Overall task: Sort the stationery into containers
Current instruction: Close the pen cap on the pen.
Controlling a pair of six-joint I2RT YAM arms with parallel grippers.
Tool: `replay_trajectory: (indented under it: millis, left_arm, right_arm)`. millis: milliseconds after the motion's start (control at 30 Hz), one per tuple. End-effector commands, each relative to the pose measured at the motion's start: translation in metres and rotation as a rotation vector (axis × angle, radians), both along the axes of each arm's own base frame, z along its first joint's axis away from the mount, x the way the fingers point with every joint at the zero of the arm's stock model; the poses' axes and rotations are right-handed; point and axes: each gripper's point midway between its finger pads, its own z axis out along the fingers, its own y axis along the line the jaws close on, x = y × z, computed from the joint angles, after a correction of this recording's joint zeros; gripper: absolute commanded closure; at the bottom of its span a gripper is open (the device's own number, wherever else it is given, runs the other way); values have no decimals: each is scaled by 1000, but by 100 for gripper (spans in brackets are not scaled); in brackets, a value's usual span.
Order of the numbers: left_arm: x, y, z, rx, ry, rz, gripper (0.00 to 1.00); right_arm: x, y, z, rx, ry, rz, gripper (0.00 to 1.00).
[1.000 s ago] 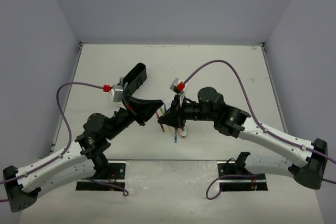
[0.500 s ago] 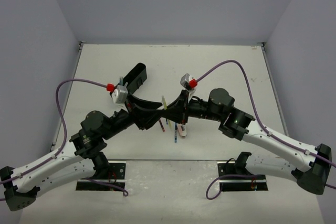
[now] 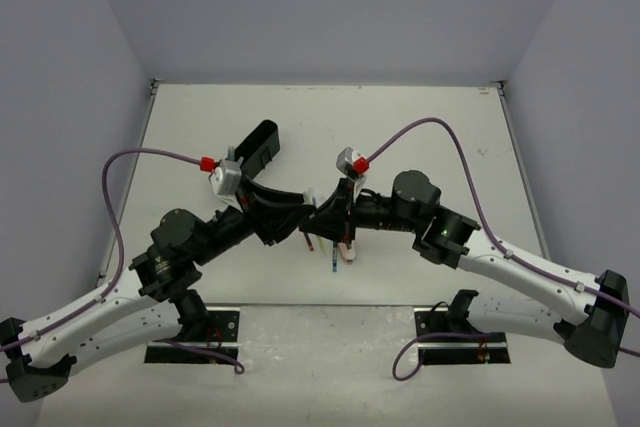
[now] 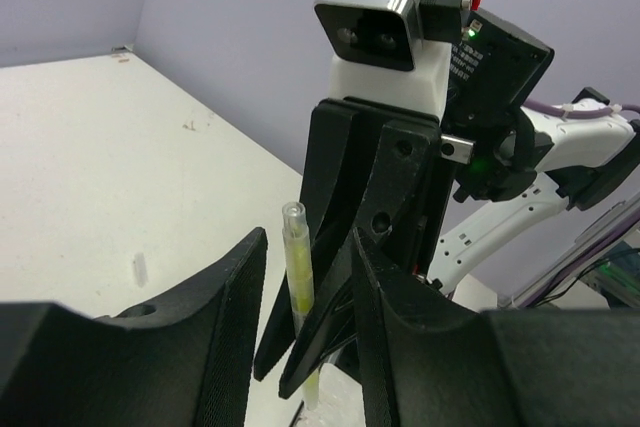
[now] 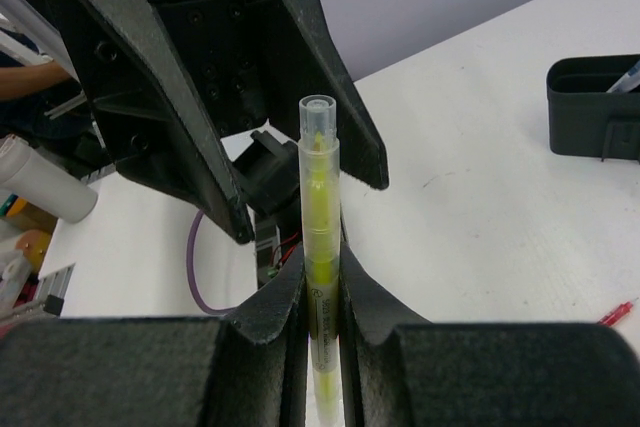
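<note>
The step in hand looks like a hand-over up in the air: one arm is passing a yellow highlighter (image 5: 320, 237) to the other. The right claw (image 5: 322, 279) is closed on the highlighter. It pinches the lower part and the clear cap end sticks straight up above its fingers. The left claw (image 4: 310, 247) is open. Its two fingers (image 4: 235, 307) stand one on each side of the highlighter, so the pen is in the gap between them, a bit closer to one finger. They do not seem to touch it yet. The tips of the right claw are in that same gap, so it is a tight fit. The black organiser tray (image 3: 260, 144) sits on the tabletop (image 3: 420, 117). The two claws meet to the right of the tray and nearer the arm bases, well apart from it. A few loose pens (image 3: 331, 265) lie on the tabletop, farther from the tray than the claws are. I think the next move is for the left claw to close on the bare top part of the highlighter, above the right claw's fingers. It should squeeze the pen only, not the other claw. The right claw should let go only once the left one has a firm hold. Then the left arm, which is closer to the tray, could carry the pen there.
</note>
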Motion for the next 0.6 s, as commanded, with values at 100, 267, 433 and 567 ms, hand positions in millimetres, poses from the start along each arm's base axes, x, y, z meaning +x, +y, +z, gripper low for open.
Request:
replay_trajectory:
  millis: [100,267,433,567]
  left_arm:
    - [10,12,25,-17,-42,84,63]
    - [6,8,30,-25,-54,57,75]
    - [1,0,21,-11,-48,9,76]
    - [-2,-4,13,-12,-47,-18,99]
  right_arm:
    - [-18,0,6,29,-47,91,100]
    - [-20,0,5,25,-52,98,100]
    - [-20,-1,10,36,-58,96,100]
    - [-20,-1,15,41,-63,98,100]
